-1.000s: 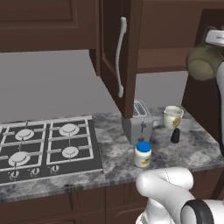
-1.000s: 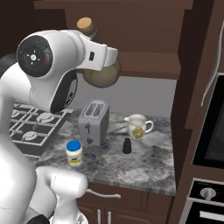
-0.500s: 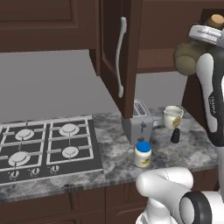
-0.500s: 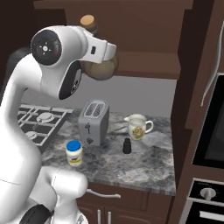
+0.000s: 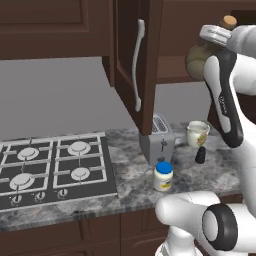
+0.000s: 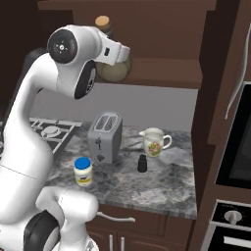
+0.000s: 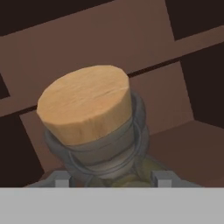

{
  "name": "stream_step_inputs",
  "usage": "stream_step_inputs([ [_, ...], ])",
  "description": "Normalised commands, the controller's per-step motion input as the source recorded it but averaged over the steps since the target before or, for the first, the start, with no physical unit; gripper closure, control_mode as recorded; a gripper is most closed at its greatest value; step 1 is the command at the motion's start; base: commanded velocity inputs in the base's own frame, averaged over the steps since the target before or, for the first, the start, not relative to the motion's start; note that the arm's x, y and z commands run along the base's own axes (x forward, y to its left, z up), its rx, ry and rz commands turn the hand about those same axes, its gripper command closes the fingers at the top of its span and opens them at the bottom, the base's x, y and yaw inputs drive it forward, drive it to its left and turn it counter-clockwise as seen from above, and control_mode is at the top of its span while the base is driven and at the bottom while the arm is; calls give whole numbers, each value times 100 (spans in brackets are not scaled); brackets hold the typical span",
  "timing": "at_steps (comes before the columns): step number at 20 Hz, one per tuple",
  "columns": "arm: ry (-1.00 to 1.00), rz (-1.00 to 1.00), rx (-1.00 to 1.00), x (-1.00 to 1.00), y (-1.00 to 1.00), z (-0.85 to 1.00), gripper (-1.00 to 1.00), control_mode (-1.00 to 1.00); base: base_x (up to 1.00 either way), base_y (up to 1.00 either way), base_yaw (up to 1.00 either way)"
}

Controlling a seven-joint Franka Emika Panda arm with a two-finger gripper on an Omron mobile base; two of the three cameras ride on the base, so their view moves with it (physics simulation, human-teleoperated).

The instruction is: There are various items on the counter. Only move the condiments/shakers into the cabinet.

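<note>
Swung leftward since a second ago in the left base view, carrying the corked olive-brown bottle (image 5: 199, 59) up against the open wall cabinet (image 5: 131, 60), beside its shelf edge. Left on the countertop (image 5: 190, 175) below: blue-lidded jar (image 5: 163, 175), silver toaster (image 5: 158, 139), cream mug (image 5: 197, 133), black shaker (image 5: 200, 155).

Seen from the right base: bottle (image 6: 112, 68) hung level with the cabinet shelf (image 6: 166, 78), high above the toaster (image 6: 104, 136).

Looked along the claw (image 7: 113, 177) in the hand view: cork (image 7: 85, 103) close up, claw clamped around the bottle's neck.
</note>
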Motion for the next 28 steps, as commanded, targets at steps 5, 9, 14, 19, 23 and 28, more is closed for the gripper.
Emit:
stream_step_inputs([
  [5,-1,-3,0,50,7,0,100,-100,0,0,0],
  [9,0,-2,0,57,8,0,100,-100,0,0,0],
  [14,0,-1,0,62,7,-3,100,-100,0,0,0],
  [19,2,0,0,63,4,-21,100,-100,0,0,0],
  [23,4,0,0,52,3,-35,100,-100,0,0,0],
  [28,6,0,0,54,2,-29,100,-100,0,0,0],
])
